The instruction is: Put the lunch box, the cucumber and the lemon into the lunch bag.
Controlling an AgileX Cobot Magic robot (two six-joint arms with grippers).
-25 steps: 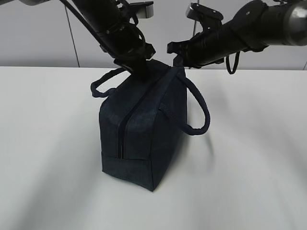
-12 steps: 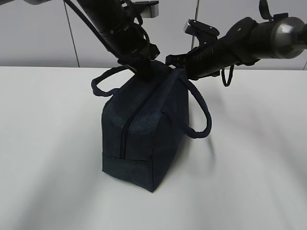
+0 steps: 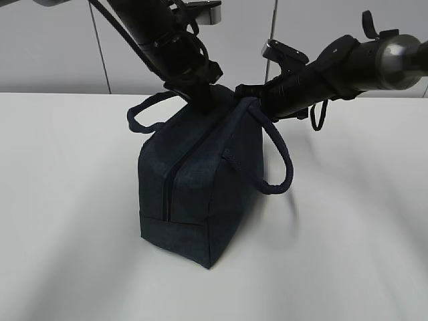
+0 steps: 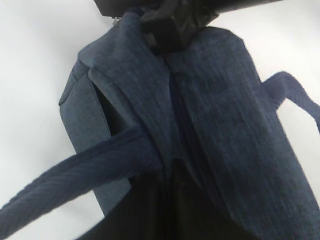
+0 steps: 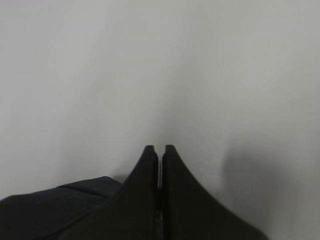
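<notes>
Lunch bag (image 3: 194,180) upright mid-table (image 3: 348,254), zipper looks closed. Left gripper (image 4: 167,27) pinching fabric at top end, probably steadying it. Right gripper (image 5: 159,155) fingers pressed together by far handle, maybe on zipper pull, can't tell.

The lunch bag (image 3: 197,180) is positioned upright on the worktop (image 3: 348,254), near its centre. One handle (image 3: 148,110) is extended to the left, the other (image 3: 277,157) to the right. Both arms are located above the bag's rear end.
</notes>
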